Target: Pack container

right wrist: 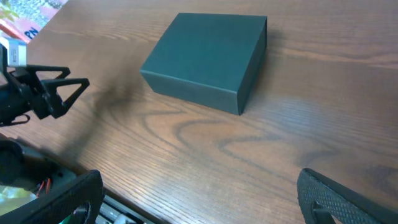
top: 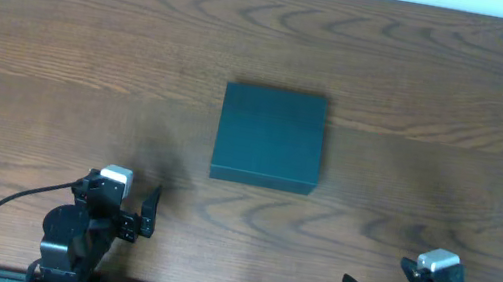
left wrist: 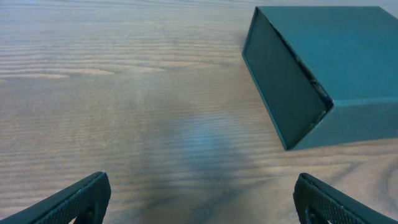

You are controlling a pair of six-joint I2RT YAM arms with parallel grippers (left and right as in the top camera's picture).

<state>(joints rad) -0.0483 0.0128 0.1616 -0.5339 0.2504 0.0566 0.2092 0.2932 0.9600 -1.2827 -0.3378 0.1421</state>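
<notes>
While shut, container [top: 269, 136] ctr table [top: 65, 41], off edges.

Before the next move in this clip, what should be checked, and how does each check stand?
1. The container flat on the table, apart from both arms: ok.
2. Its lid open for packing: not ok, it is shut.
3. The left gripper open and empty: ok.
4. The right gripper open and empty: ok.
5. Things to pack in view: not ok, none shows.
</notes>
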